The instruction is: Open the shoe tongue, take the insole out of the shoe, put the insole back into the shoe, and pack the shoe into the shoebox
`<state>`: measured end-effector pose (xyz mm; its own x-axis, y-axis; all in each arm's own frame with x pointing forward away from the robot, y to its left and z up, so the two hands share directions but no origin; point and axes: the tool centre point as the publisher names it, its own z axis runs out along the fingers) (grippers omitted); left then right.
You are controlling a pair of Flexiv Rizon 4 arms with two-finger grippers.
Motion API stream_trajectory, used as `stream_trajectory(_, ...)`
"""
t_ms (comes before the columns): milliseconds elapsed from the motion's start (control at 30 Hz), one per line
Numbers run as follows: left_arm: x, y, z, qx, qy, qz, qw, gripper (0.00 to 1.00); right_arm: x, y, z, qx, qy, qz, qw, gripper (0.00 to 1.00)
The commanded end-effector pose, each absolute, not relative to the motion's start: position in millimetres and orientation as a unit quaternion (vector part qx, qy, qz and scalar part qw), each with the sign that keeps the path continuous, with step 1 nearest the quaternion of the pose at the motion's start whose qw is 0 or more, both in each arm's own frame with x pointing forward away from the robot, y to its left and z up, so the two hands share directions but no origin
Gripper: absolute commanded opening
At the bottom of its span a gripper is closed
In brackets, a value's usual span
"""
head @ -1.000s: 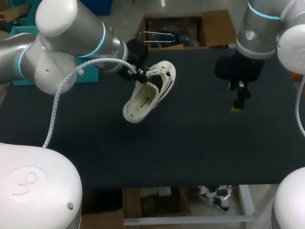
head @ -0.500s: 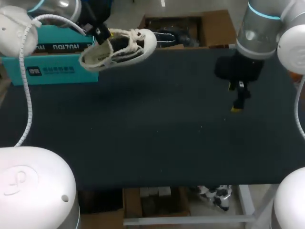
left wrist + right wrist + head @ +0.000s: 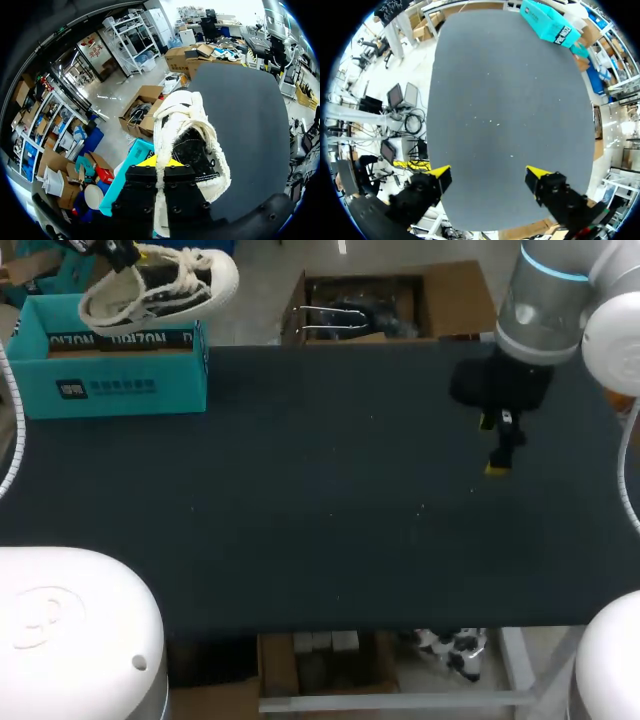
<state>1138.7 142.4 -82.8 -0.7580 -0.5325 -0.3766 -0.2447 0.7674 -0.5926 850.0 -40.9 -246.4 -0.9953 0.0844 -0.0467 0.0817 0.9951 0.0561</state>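
The left jaws, clamped on the shoe [image 3: 165, 285] at its side rim, hold it above the shoebox [image 3: 125, 385], likely for packing. The right jaws hang apart, empty, over the bench [image 3: 320, 520].

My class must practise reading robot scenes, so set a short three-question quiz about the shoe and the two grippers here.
1. True or false: the shoe rests on the black table.
2. Fill in: the right gripper has its fingers ____, holding nothing.
3. Which gripper is shut on the shoe? A: left gripper; B: right gripper.
Key: 1 false, it hangs in the air by the teal shoebox; 2 open; 3 A.
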Motion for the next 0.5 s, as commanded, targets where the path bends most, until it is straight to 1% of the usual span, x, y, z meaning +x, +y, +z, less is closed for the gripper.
stream_trajectory(33,1180,185,-87,-0.227,0.902,-0.266,0.254,0.0,850,-41,-246,0.042,0.998,0.026,0.024,1.0)
stream_trajectory(100,1191,205,-95,-0.244,0.897,-0.26,0.259,0.0,850,-41,-246,0.042,0.998,0.026,0.024,1.0)
stream_trajectory(267,1209,246,-116,-0.27,0.894,-0.259,0.248,0.0,850,-41,-246,0.042,0.998,0.026,0.024,1.0)
stream_trajectory(500,1216,285,-159,-0.272,0.9,-0.247,0.233,0.0,850,-41,-246,0.042,0.998,0.026,0.024,1.0)
